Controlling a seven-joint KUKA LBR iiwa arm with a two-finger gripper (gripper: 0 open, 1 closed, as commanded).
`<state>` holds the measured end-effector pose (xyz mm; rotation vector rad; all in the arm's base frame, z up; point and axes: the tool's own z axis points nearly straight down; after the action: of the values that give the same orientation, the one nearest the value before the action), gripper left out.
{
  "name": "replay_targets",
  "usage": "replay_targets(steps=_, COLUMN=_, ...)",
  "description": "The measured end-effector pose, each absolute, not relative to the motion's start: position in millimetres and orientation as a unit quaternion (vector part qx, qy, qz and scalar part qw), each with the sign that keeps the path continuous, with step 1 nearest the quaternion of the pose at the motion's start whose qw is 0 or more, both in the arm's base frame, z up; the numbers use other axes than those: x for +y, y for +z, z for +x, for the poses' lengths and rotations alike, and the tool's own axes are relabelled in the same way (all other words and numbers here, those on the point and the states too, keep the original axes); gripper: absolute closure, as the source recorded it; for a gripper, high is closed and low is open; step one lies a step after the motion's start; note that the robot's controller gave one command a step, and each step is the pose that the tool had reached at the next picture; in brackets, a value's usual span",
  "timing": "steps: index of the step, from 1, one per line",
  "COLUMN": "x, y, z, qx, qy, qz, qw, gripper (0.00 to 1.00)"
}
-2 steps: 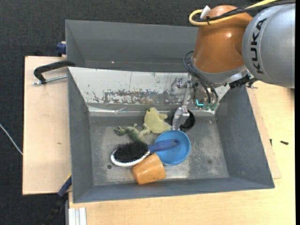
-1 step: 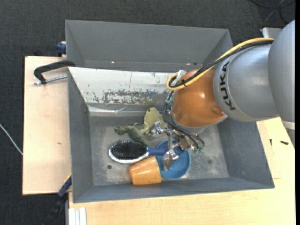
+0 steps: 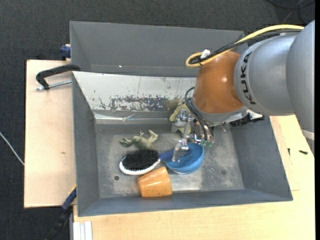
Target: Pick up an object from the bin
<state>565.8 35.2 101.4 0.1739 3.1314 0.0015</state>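
Five things are lying on the floor of the bin [image 3: 257, 164]. The gripper [image 3: 183, 148] is hanging low at the blue bowl [image 3: 190, 163], just right of the black brush [image 3: 139, 162]. Whether it is gripping cannot be told, and the lifting is seemingly not yet done.

Bin [image 3: 150, 49]: brush [image 3: 139, 162], cup [image 3: 155, 183], bowl [image 3: 191, 163], frog [image 3: 141, 140], pale yellowish thing

The grey arm [image 3: 280, 74] comes in from the right and bends downward at the wrist, which sits under a rounded orange cover [image 3: 217, 84]. A yellow cable [image 3: 240, 41] loops over the top of that cover. Below it hangs the gripper [image 3: 190, 141] - small, metallic, pointed down and slightly leftward - low beneath the wrist.
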Motion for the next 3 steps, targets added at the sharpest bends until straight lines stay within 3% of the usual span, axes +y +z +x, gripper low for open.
replay_targets(steps=1, x=34.1, y=100.6, z=530.8, qx=1.000, qy=0.000, qz=-0.006, qw=0.000, gripper=0.00)
replay_targets(steps=2, x=41.0, y=73.0, z=531.2, qx=0.999, qy=0.001, qz=-0.053, qw=0.002, gripper=0.00)
replay_targets(steps=3, x=41.6, y=74.4, z=532.2, qx=0.999, qy=0.001, qz=-0.053, qw=0.001, gripper=0.00)
